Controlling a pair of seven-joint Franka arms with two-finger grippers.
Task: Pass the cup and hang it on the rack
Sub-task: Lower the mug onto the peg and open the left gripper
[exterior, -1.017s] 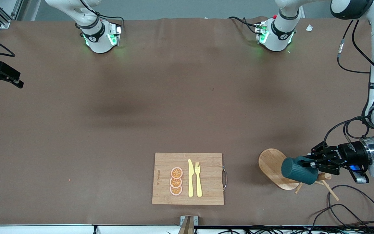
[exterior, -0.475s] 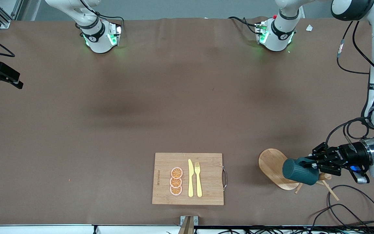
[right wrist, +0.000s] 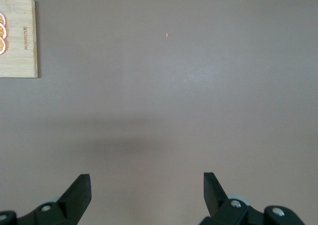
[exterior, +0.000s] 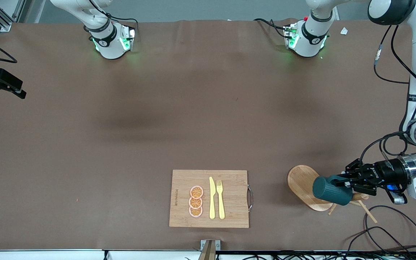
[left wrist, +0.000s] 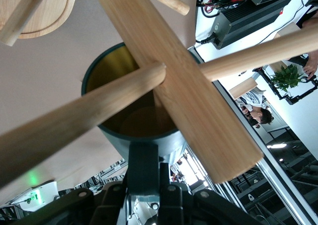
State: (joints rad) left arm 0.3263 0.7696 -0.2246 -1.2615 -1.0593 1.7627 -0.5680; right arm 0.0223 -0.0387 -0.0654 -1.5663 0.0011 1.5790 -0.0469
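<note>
The dark teal cup [exterior: 329, 190] lies on its side in the air over the wooden rack's oval base [exterior: 301, 182]. My left gripper [exterior: 344, 181] is shut on the cup's handle. In the left wrist view the left gripper [left wrist: 146, 180] grips the handle [left wrist: 143, 160]. There the cup's yellowish inside [left wrist: 141, 123] faces the camera. The rack's post [left wrist: 189, 91] crosses in front of the cup's mouth, and a peg [left wrist: 89, 115] ends over it. My right gripper [right wrist: 146, 183] is open and empty, high over bare table.
A bamboo cutting board [exterior: 229, 180] with orange slices [exterior: 196, 201], a yellow knife [exterior: 212, 198] and a fork [exterior: 220, 198] lies near the front edge. Black cables [exterior: 388, 231] loop by the rack at the left arm's end.
My left gripper with the cup has shifted only slightly at the rack, first toward the left arm's end, then back. The right arm waits.
</note>
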